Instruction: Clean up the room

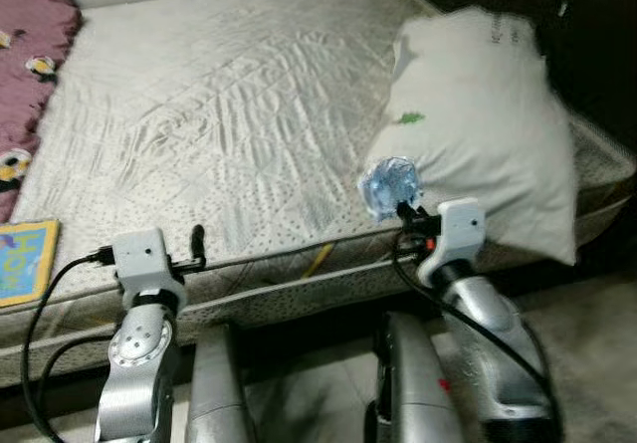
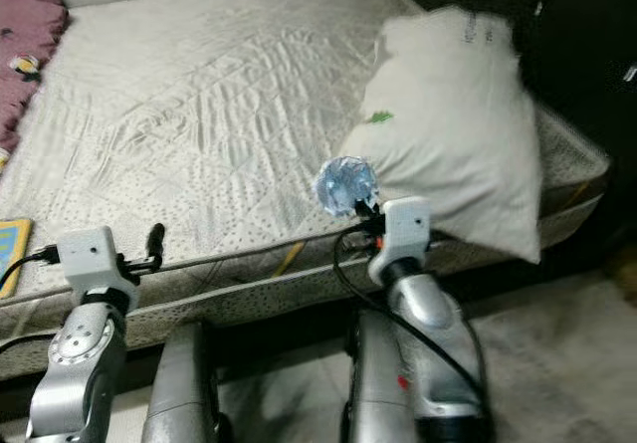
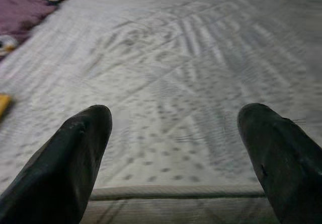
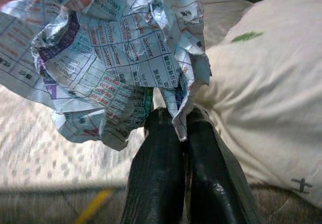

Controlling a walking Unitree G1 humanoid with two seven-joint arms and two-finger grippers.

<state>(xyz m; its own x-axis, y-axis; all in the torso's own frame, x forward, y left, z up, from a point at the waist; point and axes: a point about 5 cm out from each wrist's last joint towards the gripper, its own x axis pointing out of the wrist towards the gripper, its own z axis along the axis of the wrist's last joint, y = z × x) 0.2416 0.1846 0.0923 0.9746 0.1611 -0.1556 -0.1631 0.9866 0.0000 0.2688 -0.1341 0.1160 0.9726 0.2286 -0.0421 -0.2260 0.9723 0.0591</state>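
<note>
Landmark: mattress.

- Left of it, far corner: purple blanket; near corner, yellow book.
- We hold left gripper released, fingers spread wide, at mattress near edge, nothing between.
- We hold right gripper clenched on crumpled printed paper, paper sticking up past fingertips, above mattress near edge.
- White pillow just behind paper, on mattress right corner.
- We judge right arm carries paper onward; bin unseen.

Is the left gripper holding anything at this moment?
No: in the left wrist view the left gripper has its two black fingers spread wide apart, with bare mattress showing between them.
</note>
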